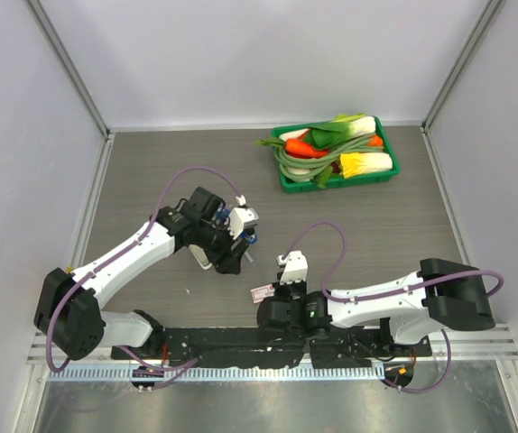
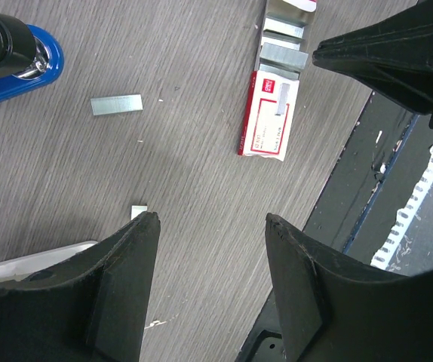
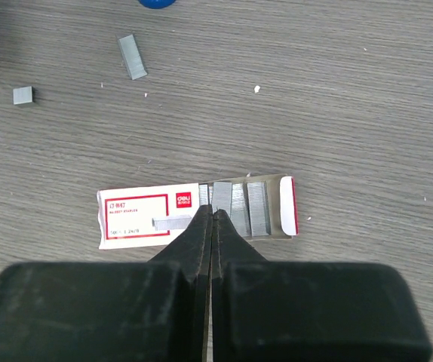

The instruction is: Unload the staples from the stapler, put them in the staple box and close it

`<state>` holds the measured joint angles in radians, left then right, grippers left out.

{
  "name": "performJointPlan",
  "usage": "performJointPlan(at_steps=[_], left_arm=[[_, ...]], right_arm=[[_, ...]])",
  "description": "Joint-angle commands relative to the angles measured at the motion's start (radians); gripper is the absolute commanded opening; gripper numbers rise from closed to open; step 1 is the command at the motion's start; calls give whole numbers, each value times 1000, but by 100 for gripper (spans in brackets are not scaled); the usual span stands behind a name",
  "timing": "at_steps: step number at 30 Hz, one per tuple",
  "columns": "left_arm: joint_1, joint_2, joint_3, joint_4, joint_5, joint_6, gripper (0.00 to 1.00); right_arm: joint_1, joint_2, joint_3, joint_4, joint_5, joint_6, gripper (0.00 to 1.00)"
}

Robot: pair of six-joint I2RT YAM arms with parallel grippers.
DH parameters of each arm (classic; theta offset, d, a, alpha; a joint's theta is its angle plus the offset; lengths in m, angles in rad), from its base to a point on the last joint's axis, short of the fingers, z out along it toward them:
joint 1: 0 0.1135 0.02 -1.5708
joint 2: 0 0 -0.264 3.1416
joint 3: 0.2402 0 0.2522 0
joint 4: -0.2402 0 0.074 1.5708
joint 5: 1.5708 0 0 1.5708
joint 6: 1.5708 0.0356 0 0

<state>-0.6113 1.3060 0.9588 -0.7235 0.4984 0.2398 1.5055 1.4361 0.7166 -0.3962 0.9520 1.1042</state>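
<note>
The blue stapler (image 2: 9,72) lies at the top left of the left wrist view, with a dark part on top; in the top view only a bit of blue (image 1: 249,240) shows by the left wrist. A loose silvery strip of staples (image 2: 116,105) lies on the table next to it and also shows in the right wrist view (image 3: 132,56). A smaller staple piece (image 2: 139,212) lies near my left fingertip. My left gripper (image 2: 213,219) is open and empty above the table. My right gripper (image 3: 213,210) is shut, with its tips over the red-and-white box (image 3: 152,215).
The box's open tray holds several staple strips (image 3: 256,205). A white object (image 2: 28,260) lies beside my left finger. A green tray of toy vegetables (image 1: 336,153) stands at the back right. The black base rail (image 1: 268,347) runs along the near edge.
</note>
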Motion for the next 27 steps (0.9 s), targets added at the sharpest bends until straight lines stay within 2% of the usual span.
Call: performJointPlan(at_steps=[1,9,27], left_arm=[[-2,-19,21,-5,25,4,63],[-2,-21,17,-7,19,7,63],[-2,-17,24,-8,14,15,62]], right_arm=[[-24,-5,-19,77,13,-21,1],[-37,32,-32,146,-41,-49,1],[-39,32,-78,158,-104,-7,1]])
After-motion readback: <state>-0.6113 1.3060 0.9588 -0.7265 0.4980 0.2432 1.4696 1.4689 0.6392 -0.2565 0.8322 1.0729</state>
